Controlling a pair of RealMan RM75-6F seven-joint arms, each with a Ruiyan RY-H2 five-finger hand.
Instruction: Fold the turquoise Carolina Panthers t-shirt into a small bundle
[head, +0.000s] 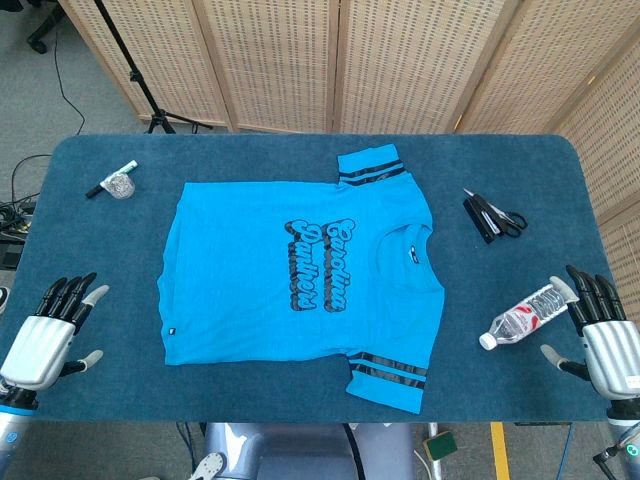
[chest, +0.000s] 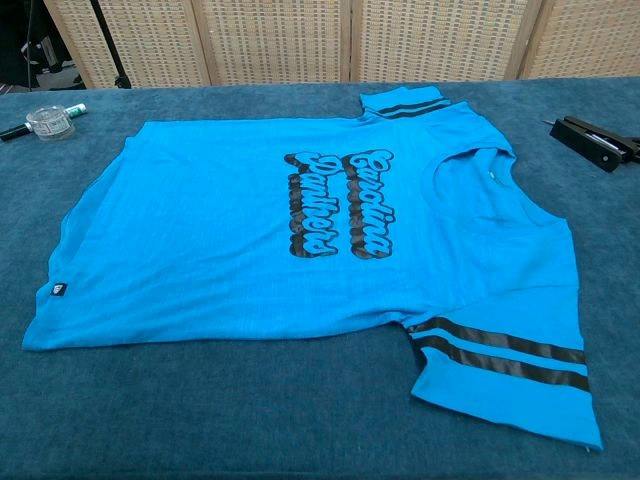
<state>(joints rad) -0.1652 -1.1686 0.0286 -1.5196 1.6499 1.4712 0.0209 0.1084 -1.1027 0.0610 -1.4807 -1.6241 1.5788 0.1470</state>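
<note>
T-shirt (head: 300, 275) lies flat; chest view crops the hands (both open).

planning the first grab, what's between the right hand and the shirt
In the head view, a plastic water bottle lies on the table between the right hand and the shirt.

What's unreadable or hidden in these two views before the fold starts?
- Both robot hands, left and right: only in the head view; the chest view is framed too tight to show them.
- Water bottle: label too small to read in the head view, outside the chest view.
- Scissors: cut off by the chest view's right edge.
- T-shirt: small hem tag too small to read; underside hidden against the table.
</note>
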